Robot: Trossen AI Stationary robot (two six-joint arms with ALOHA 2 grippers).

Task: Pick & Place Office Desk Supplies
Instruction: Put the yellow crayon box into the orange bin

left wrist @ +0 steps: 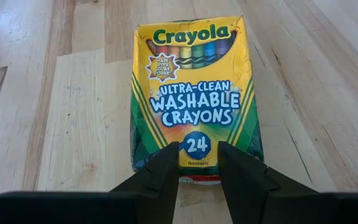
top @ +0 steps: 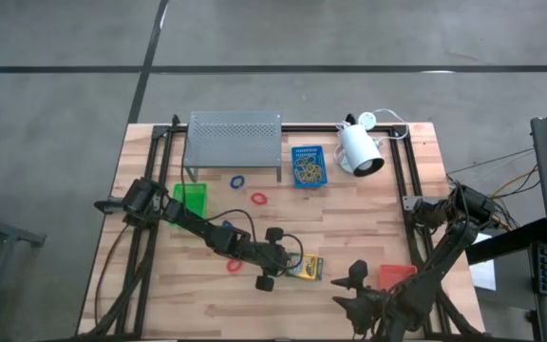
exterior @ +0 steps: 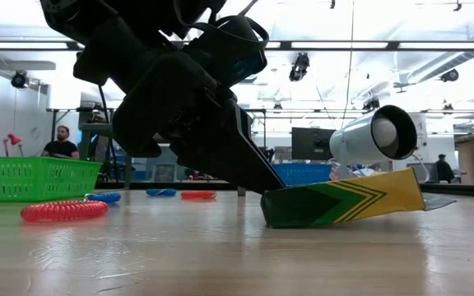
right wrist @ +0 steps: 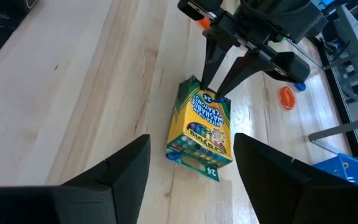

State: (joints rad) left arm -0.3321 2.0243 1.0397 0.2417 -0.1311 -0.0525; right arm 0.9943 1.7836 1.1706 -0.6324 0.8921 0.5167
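The crayon box [top: 305,269] is gripped at one end by the left gripper [left wrist: 193,163], its fingers partly closed on the cardboard, and one end is seen raised off the table [top: 368,209] in the low view. The right gripper [right wrist: 191,163] is held partly open and empty just beside the box. The box's far end is in plain sight in the low view, and the red-orange tray [top: 396,275] is partly covered by the right arm.

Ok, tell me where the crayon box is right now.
In the high view the crayon box lies near the table's front centre, held at one end by the left gripper, red-orange tray to its right.
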